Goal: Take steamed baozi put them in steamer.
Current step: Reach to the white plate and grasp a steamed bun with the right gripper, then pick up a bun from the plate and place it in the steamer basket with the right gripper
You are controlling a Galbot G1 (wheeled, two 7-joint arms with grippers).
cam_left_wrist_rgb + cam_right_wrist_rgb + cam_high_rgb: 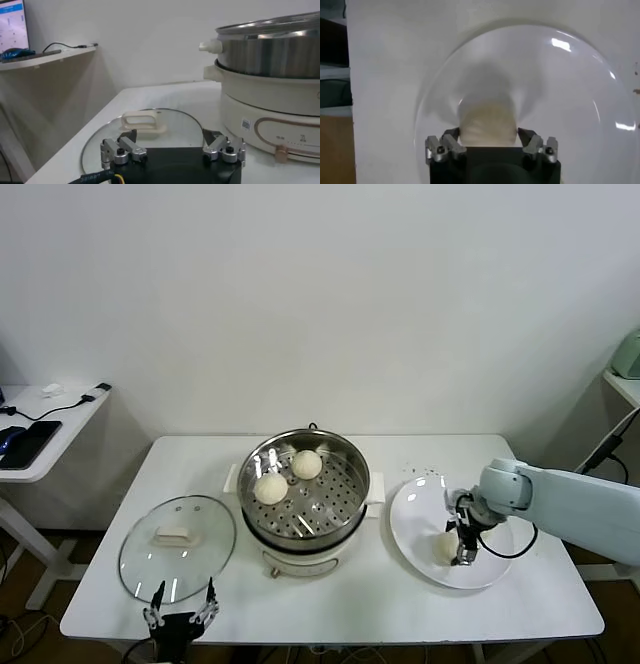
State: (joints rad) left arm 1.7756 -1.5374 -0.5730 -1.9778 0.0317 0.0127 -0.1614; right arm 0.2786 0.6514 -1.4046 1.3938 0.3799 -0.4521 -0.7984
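Note:
The steel steamer (354, 466) stands mid-table on its cream base and holds two baozi (270, 488) (306, 464) on the perforated tray. Another baozi (444, 547) lies on the white plate (420, 504) to the right. My right gripper (456, 552) is down over the plate, its fingers open on both sides of this baozi (487, 122). A fourth baozi is not in view. My left gripper (180, 616) is open and empty at the table's front edge, just before the glass lid. The steamer's side also shows in the left wrist view (272, 50).
The round glass lid (177, 547) with a white handle lies flat at the front left, and also shows in the left wrist view (150, 125). A side table (40, 429) with devices stands off to the left. A cable hangs at the far right.

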